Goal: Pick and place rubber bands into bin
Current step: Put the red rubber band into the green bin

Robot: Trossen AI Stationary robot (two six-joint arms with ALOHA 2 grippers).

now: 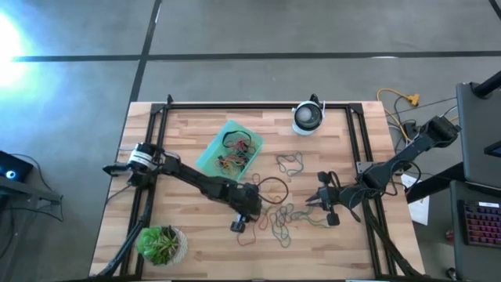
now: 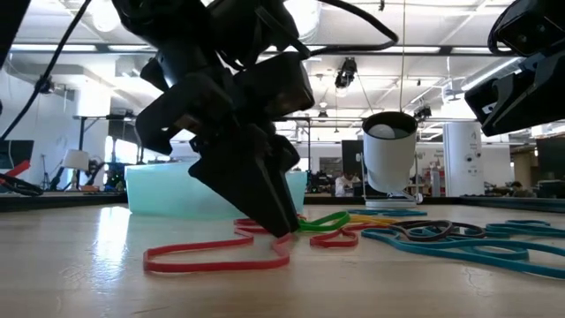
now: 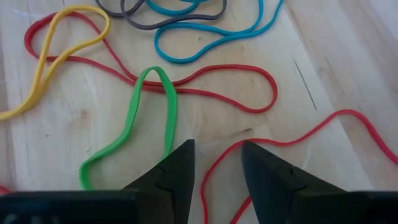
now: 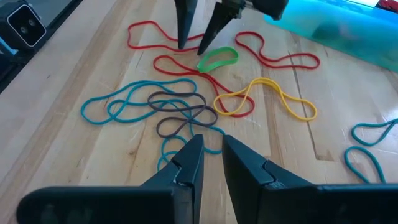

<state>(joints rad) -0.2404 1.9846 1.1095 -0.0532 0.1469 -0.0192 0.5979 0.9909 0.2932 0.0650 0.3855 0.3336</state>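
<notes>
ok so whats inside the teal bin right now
The bin already holds a tangle of rubber bands, dark ones with some yellow and red among them. How many there are cannot be counted from above, and in the low view its cloudy wall hides them.

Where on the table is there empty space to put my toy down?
Bare wood lies between the bin and the white round device, and between the plant pot and the left gripper. It is crowded around the loose rubber bands between both grippers.

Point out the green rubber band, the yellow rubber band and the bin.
green rubber band (image 3: pixel 134 112): left wrist view, its left strand.
yellow rubber band (image 4: pixel 292 102): right wrist view, its right loop.
bin (image 1: pixel 208 157): high view, its left wall.
</notes>
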